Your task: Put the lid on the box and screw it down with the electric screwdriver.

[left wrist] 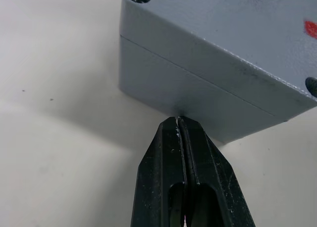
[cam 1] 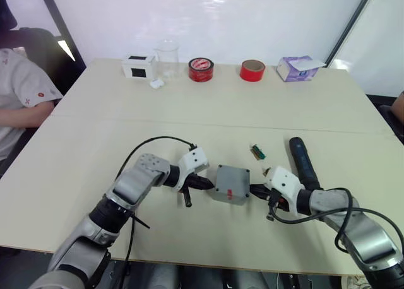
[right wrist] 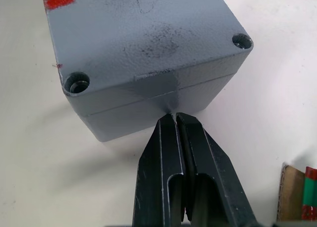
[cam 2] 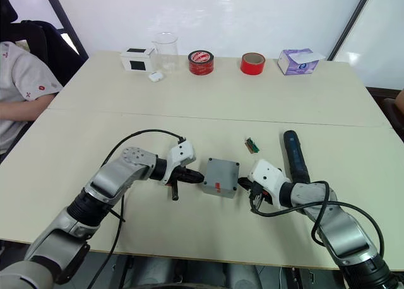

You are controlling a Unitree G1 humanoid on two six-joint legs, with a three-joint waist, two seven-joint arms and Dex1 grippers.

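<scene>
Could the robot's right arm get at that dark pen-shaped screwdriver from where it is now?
Probably yes. The electric screwdriver lies on the table just beside the right claw, with bare tabletop between them. That claw is shut against the box, so it must open first.

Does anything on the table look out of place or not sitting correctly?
Nothing stands out. The lid sits flush on the box, with an even seam. Both grippers, left and right, touch the box's opposite sides with fingers shut. The electric screwdriver lies flat beside them.
</scene>
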